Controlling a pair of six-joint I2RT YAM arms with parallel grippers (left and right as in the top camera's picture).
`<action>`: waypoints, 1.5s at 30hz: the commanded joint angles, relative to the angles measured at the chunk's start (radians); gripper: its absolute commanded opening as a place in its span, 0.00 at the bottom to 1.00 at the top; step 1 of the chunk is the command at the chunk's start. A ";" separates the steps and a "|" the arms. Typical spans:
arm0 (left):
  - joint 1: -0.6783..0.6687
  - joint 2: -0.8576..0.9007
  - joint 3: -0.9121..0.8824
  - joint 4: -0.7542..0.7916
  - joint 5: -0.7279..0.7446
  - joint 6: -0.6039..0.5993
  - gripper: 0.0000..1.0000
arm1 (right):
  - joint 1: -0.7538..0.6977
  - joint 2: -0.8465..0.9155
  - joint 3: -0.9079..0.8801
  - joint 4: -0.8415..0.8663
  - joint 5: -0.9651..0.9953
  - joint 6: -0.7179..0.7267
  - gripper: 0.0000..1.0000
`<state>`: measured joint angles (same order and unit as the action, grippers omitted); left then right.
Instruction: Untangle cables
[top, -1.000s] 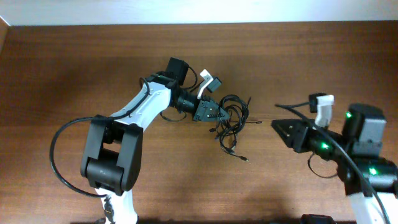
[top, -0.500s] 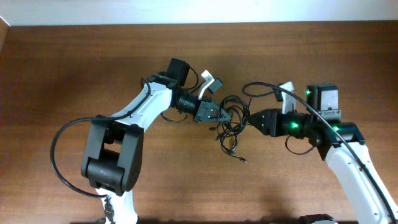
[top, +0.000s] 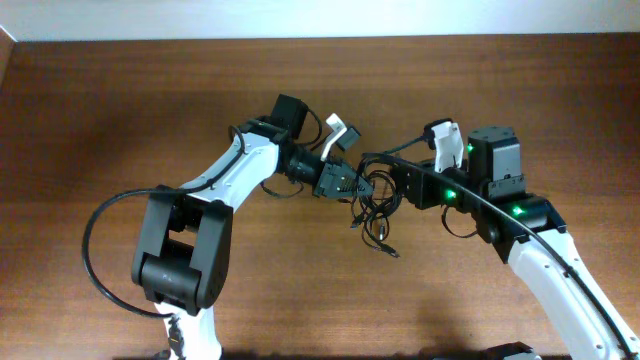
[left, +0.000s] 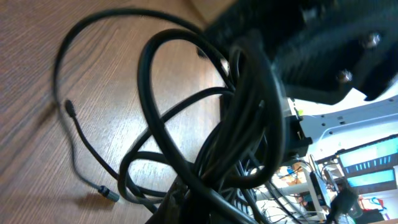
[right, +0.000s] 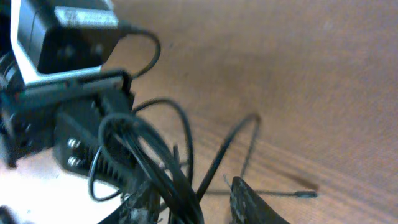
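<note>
Cables sit in one knotted clump near the middle of the counter, with loose tails trailing toward 5 o'clock. The left pincer is at the clump's 9 o'clock, clamped tight on a bunch of strands. The right pincer has its nose in the clump from 3 o'clock. In the right wrist view its jaws stand apart with several cords running between them, and none looks pinched.

The step in hand seems to be picking a strand for the right arm to draw out. It would go best with the jaws closed on a single cord rather than the whole bundle. An outer loop or a tail leading to a loose plug end would suit. The pull should then go slowly toward 3 o'clock while the left arm anchors the rest. Taking several strands at once would likely tighten the knot. A quick pull could drag the clump out of the left grip.
</note>
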<state>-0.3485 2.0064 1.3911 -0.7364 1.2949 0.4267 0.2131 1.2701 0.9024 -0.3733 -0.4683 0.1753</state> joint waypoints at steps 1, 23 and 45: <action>-0.003 -0.034 -0.005 -0.002 0.050 0.016 0.00 | 0.003 0.000 0.010 0.039 0.054 -0.014 0.41; -0.011 -0.034 -0.005 -0.005 0.052 0.017 0.00 | 0.003 0.135 0.005 -0.021 0.049 -0.014 0.41; -0.011 -0.034 -0.005 -0.005 -0.016 0.020 0.00 | 0.001 0.201 0.005 0.032 0.474 0.028 0.22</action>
<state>-0.3599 2.0064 1.3911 -0.7376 1.2724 0.4267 0.2283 1.4605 0.9024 -0.3035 -0.2733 0.1841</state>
